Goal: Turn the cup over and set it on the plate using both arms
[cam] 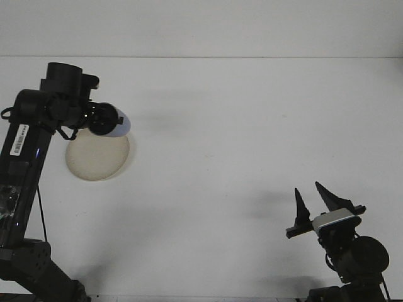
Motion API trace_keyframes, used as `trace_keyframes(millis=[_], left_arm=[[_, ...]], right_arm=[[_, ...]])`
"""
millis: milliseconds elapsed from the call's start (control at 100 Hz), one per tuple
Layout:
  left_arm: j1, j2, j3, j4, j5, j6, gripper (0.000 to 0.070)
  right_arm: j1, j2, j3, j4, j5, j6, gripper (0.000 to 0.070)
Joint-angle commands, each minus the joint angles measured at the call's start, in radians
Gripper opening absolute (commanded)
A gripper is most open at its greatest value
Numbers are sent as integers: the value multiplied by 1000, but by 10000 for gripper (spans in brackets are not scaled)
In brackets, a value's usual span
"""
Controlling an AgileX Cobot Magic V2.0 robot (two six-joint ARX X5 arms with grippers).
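Observation:
A pale blue cup (118,121) hangs in the air on its side, held by my left gripper (101,119), which is shut on it. The cup is just above the far edge of the round cream plate (96,157) that lies on the white table at the left. The left arm rises steeply from the bottom left corner and leaves the plate's left rim in view. My right gripper (317,199) stands open at the lower right with nothing between its dark fingers, far from the cup and plate.
The white table (252,126) spreads across the view up to a pale back wall. The right arm's base (352,258) sits at the bottom right corner.

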Motion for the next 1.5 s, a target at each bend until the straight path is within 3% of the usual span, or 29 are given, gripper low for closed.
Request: trace_keyframes(millis=[0, 330, 950, 1000, 1050, 1100, 1140, 1290, 1490], left_arm=[[50, 33, 8, -3, -3, 0, 15], [222, 129, -160, 55, -2, 8, 15], [235, 311, -167, 105, -37, 19, 18], [235, 311, -167, 115, -37, 19, 73], [235, 311, -167, 120, -37, 18, 197], [235, 311, -167, 121, -30, 18, 371], [235, 310, -164, 121, -16, 18, 439], [240, 288, -98, 93, 59, 9, 444], [241, 153, 69, 22, 66, -25, 444]], right_arm=[[2, 3, 6, 10, 0, 11, 357], [2, 4, 6, 7, 0, 11, 357], [2, 4, 6, 2, 0, 11, 357], [2, 4, 6, 2, 0, 11, 357], [2, 4, 6, 2, 0, 11, 357], [2, 4, 6, 2, 0, 11, 357], [2, 4, 6, 2, 0, 11, 357], [2, 4, 6, 2, 0, 11, 357], [2, 4, 6, 2, 1, 13, 357]])
